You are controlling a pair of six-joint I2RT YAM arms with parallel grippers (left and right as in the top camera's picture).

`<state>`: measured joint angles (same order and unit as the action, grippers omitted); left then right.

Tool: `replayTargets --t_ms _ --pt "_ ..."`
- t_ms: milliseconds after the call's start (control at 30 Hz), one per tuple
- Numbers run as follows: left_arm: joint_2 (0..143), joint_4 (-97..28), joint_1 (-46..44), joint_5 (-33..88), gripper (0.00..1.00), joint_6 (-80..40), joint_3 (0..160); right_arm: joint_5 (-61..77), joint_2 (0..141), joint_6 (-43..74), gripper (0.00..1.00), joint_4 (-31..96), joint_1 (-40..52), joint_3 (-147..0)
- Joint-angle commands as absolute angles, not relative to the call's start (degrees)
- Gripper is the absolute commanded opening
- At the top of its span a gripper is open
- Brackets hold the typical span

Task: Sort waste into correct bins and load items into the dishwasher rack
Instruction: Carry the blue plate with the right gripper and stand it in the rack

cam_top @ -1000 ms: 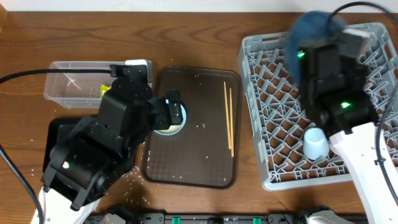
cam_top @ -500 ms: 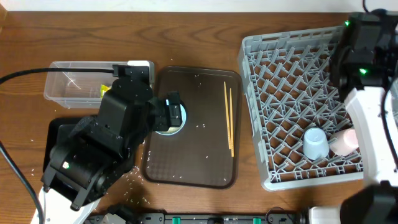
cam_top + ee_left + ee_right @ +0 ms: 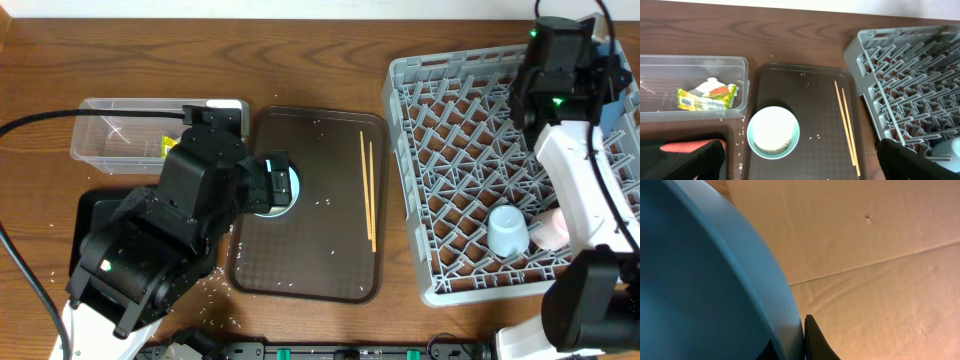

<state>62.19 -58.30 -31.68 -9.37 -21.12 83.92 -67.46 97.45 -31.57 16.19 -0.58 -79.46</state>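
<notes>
Large blue plate (image 3: 705, 280) hangs over the far right corner of the grey pegged plastic rack (image 3: 460, 150), apparently pinched at its rim by the right tool (image 3: 575, 65). That thin hold could slip, so the plate tips off the pegs. Left tool (image 3: 802, 160), well left of the rack, is spread wide.

Two chopsticks (image 3: 368, 190); two cups (image 3: 507, 230); one bowl (image 3: 773, 131); one plate (image 3: 700, 280); one rack (image 3: 450, 150); one wrapper (image 3: 707, 95)

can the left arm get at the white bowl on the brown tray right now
Probably yes. The left gripper hangs open right above the white bowl, nothing lies over it, and the chopsticks sit well off to the side on the brown tray.
</notes>
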Motion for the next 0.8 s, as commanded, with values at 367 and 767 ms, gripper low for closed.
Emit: replayTargets --t_ms 367,767 --pt "62.1 -59.5 -31.9 -9.6 0.98 -20.6 85.0 -68.1 100.6 -32.9 0.21 18.7 1.0 -79.8" --pt "62.1 -60.1 -31.9 -9.6 0.98 -20.6 85.0 -65.6 100.6 -33.5 0.54 23.0 4.4 -79.8"
